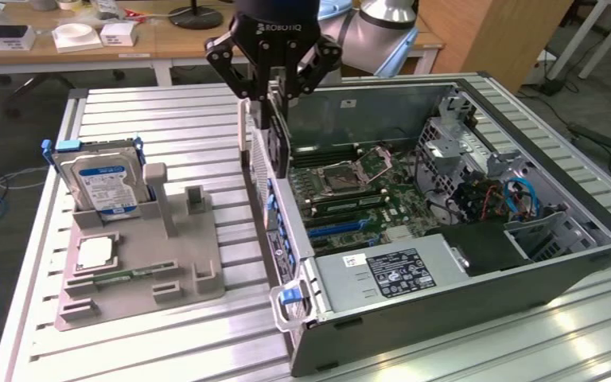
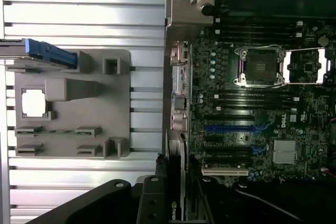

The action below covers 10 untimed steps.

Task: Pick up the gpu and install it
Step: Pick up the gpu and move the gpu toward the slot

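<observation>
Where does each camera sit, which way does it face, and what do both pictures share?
Exterior view: off the arm, raised, looking down across the table at the open computer case; the gripper shows, holding the gpu.
Wrist view: on the wrist, looking straight down; dark gripper parts show.
Shared: gpu, motherboard, grey holder.

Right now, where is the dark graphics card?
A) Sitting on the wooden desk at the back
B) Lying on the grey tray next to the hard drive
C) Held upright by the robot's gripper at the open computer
C: the gripper pinches the top of the graphics card, which hangs on edge along the left wall of the open computer case.
</observation>
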Tool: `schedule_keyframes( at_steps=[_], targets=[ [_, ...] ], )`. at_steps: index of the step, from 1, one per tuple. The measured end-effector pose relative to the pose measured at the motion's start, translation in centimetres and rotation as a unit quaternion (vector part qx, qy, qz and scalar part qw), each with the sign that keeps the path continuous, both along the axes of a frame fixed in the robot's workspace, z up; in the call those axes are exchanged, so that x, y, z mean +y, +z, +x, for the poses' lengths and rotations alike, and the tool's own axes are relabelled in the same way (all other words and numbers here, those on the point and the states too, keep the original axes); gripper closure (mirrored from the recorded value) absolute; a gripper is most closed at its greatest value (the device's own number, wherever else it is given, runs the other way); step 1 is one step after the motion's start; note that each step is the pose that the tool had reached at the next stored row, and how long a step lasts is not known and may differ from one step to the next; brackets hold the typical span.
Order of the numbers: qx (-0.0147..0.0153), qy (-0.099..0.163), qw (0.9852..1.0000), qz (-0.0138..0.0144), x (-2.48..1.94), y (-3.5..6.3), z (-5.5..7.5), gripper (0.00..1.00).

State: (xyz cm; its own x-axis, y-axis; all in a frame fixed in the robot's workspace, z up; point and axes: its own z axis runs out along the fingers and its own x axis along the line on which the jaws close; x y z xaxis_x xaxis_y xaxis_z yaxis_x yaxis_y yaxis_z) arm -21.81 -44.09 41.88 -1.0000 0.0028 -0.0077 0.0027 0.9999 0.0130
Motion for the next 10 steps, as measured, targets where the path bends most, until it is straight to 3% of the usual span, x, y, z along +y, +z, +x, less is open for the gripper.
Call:
schedule_keyframes(
  at_steps=[7,10],
  targets=[
    [0.0000,0.000,1.0000,0.0000,0.00,0.00,0.75,0.74],
    [-0.0001,0.000,1.0000,-0.0026,0.00,0.00,1.05,0.74]
  ],
)
